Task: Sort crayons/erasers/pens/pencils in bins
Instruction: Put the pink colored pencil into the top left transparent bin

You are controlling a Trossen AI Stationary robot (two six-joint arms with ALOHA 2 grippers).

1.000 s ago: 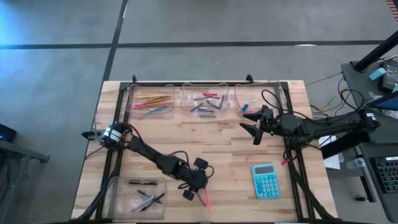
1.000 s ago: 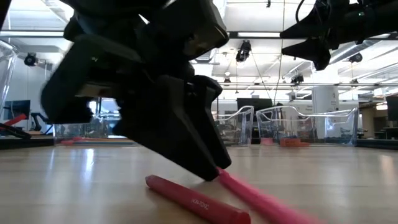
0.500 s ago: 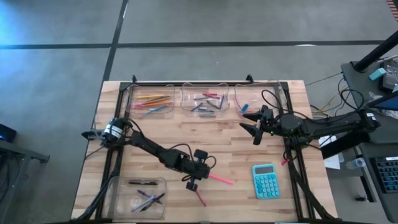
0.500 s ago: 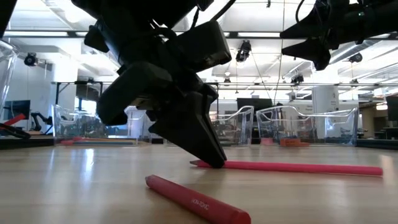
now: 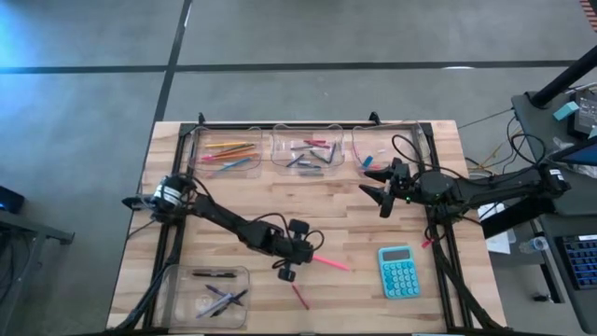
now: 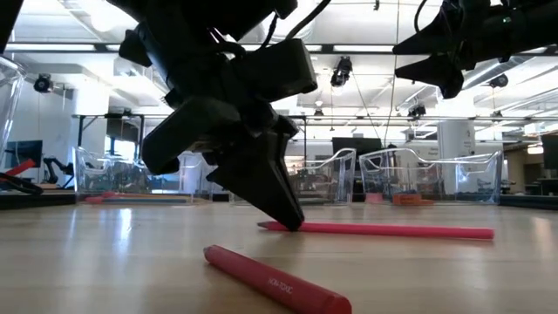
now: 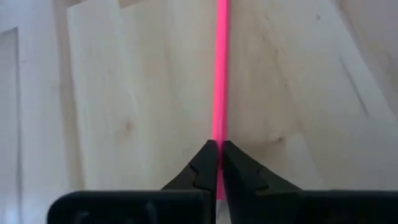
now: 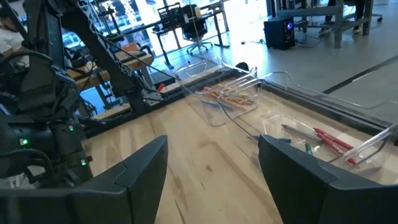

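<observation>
A long pink pencil [image 5: 331, 264] lies on the wood table, running toward the right edge, and my left gripper [image 5: 303, 255] is shut on its left end. A red stick [image 5: 298, 297] lies loose and flat just nearer the front edge. Three clear bins stand along the far edge, holding pencils [image 5: 224, 149], crayons [image 5: 306, 151] and erasers [image 5: 378, 149]. A fourth bin [image 5: 213, 291] with dark pens is at the near left. My right gripper [image 5: 375, 183] hovers open and empty above the table, in front of the far right bin. My left gripper pinches the pink pencil's end [image 7: 219, 134] between its two fingertips [image 6: 292, 222]. The fingers slant down from above and lie in line with the pencil, which runs straight on past them. The pencil lies level at the table top [image 6: 384, 230]; whether it is clear of the wood I cannot tell.
A teal calculator [image 5: 398, 271] lies at the near right, a little beyond the pencil's free end. A black frame [image 5: 280, 124] borders the table. Bare wood lies between the far bins and my left gripper.
My left gripper has moved toward the far edge with the pink pencil's end. The pencil has turned about: it pointed toward the near edge beside the red stick and now points toward the right edge. The red stick has stayed where it was.
</observation>
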